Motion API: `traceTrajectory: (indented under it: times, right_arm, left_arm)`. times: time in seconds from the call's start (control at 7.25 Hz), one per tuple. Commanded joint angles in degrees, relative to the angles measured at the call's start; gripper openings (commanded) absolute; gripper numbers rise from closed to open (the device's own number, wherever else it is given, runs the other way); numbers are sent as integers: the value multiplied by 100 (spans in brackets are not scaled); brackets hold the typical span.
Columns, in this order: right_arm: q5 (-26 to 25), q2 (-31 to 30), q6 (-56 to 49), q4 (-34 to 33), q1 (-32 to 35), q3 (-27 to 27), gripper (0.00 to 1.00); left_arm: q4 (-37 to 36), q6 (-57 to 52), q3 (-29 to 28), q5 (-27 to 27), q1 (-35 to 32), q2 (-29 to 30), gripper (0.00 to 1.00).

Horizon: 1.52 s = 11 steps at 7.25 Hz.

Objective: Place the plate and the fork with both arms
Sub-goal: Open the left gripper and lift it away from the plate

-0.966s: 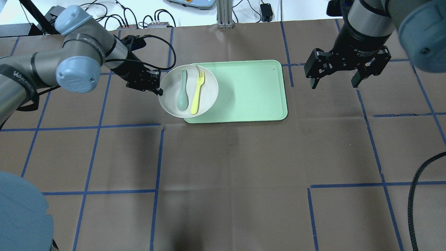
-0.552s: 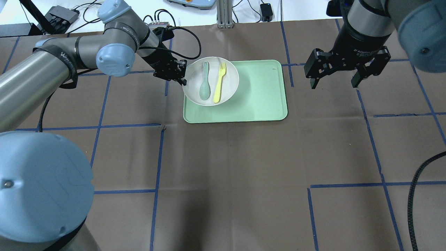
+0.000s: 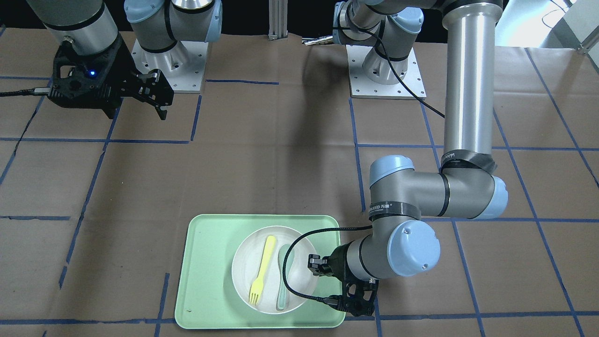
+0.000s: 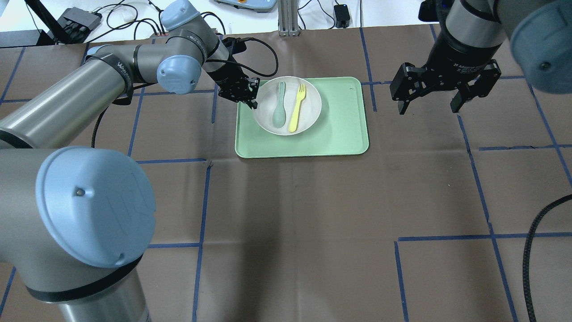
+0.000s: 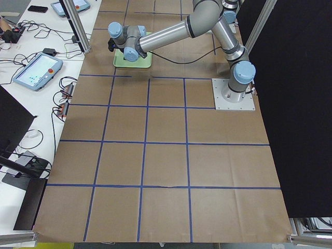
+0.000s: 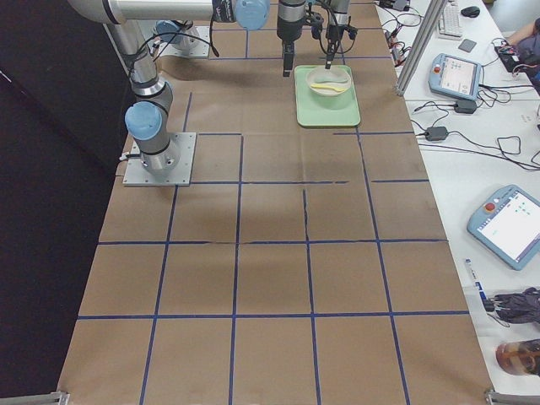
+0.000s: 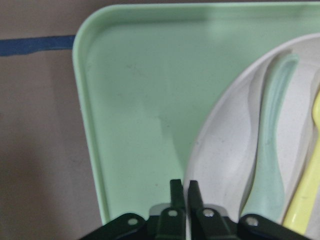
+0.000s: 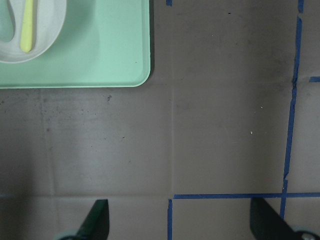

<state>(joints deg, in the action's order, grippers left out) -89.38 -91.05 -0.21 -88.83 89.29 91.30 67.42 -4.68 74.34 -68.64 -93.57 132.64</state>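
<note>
The off-white plate is over the left half of the mint-green tray; it also shows in the front view. The yellow fork and a grey-green spoon lie side by side in the plate. My left gripper is shut on the plate's left rim; the left wrist view shows its fingers pinching the rim. My right gripper is open and empty, hovering over the table right of the tray.
Blue tape lines cross the brown table cover. Cables and boxes lie beyond the table's far edge. Teach pendants sit on the side bench. A black cable hangs at the near right.
My left arm has carried the plate with fork and spoon to the right, from the tray's left edge to over its left half. The right gripper has not moved.
</note>
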Motion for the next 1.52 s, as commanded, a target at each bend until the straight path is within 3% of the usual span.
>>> traceTrajectory:
  times: [0.0,0.41,0.55,0.69,0.97,1.1,1.24,1.38]
  right_arm:
    - [0,0,-5,-2,-8,-7,100]
    - [0,0,-5,-2,-8,2,100]
    - [0,9,-5,-2,-8,2,100]
    - [9,9,-5,-2,-8,2,100]
    - [9,9,-5,-2,-8,-7,100]
    - [9,9,-5,-28,10,-33,100]
    - [0,35,12,-116,27,-42,100]
    - [9,35,21,-204,45,-86,100]
  left_arm:
    - [8,141,-323,-9,-65,262,6]
    - [26,222,-315,-26,-74,324,9]
    - [26,222,-306,-27,-74,315,18]
    - [52,230,-280,-35,-83,289,43]
    - [305,222,-210,-53,-100,-8,63]
    - [551,222,-140,-401,-100,-349,85]
    - [979,222,0,-665,-109,-814,99]
    - [1393,239,210,-929,-109,-1428,100]
